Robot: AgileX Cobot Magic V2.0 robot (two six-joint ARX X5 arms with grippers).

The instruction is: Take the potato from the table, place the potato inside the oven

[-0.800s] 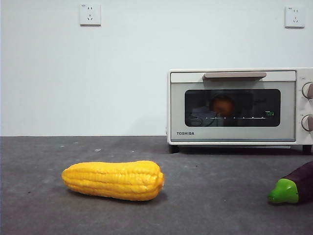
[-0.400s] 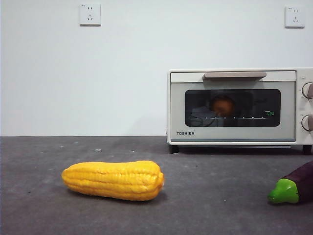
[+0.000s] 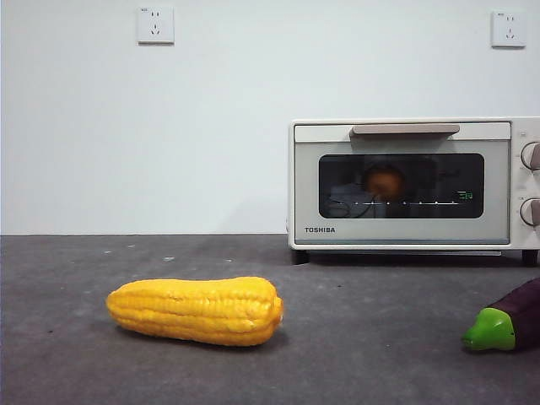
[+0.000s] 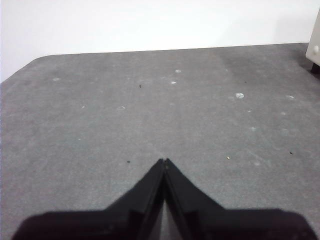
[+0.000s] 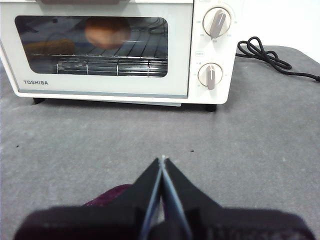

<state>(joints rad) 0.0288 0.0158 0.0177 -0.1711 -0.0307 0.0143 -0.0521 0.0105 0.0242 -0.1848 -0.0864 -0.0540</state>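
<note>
Across the last second nothing on the bench (image 3: 76, 354) has shifted: the corn cob (image 3: 196, 310) lies where it lay, the eggplant (image 3: 504, 323) sits at the same edge of the front view, and the oven (image 3: 413, 184) door remains shut. That stillness suggests the job is finished rather than under way.

The potato (image 5: 107, 31) is inside the oven, resting on the wire rack (image 5: 112, 62) behind the dark glass, well ahead of the right claw (image 5: 162, 162) and off toward the side away from the two knobs (image 5: 214, 49). The right claw is closed on nothing, its two black jaws meeting at their tips above bare bench, with the oven straight ahead of it and well apart. A dark purple patch right under that claw is probably the eggplant. The left claw (image 4: 164, 162) is likewise closed and empty, facing open grey bench, with only a corner of the oven far off to one side.

The front view shows the potato only as a dim orange blur (image 3: 385, 181) through the window, and shows neither arm. The right wrist view gives the clearer look at the potato, and alone shows the black power cord (image 5: 267, 56) beyond the oven. Only the front view shows the corn cob and the wall sockets (image 3: 155, 25).
</note>
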